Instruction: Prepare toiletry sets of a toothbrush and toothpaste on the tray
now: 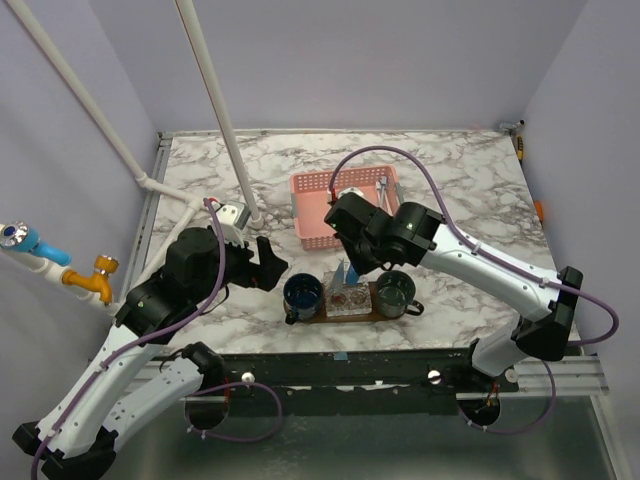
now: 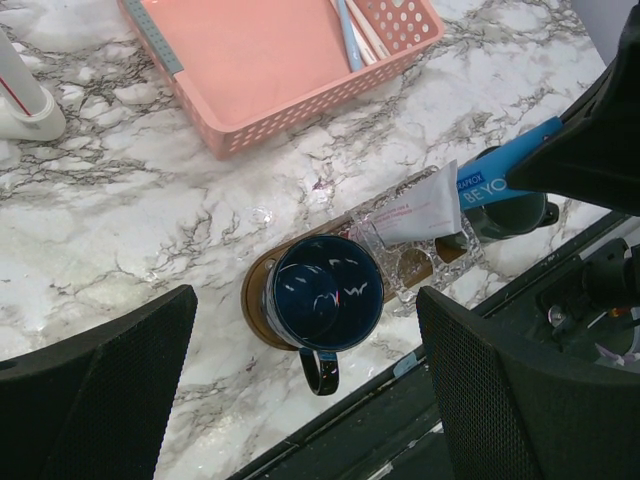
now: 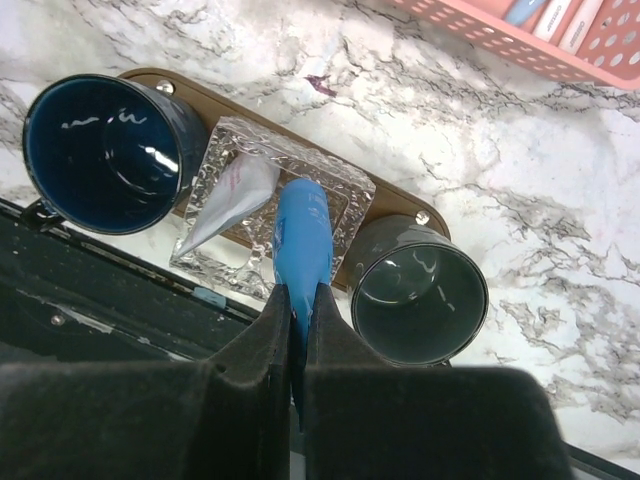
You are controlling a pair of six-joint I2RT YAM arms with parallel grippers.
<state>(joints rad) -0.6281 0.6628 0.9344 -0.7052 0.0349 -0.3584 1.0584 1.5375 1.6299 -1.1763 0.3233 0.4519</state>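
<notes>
At far left, see the left gripper [image 1: 272, 263] spread wide and holding nothing, hanging short of the tray [image 2: 252, 300], presumably to leave the other arm room. Next, on the tray's left end, note a dark blue cup [image 2: 323, 293] standing upright, then a glass dish [image 3: 240, 135] at the middle cradling a pale tube [image 3: 228, 195], probably toothpaste. Over that dish, find the right gripper [image 3: 298, 310] pinched tight on a blue toothpaste tube [image 3: 302, 235], pointed down for setting in. Rightmost on the tray, a grey cup [image 3: 420, 290]; behind, the pink basket [image 1: 310, 215] with toothbrushes [image 2: 352, 35] not yet dealt out.
</notes>
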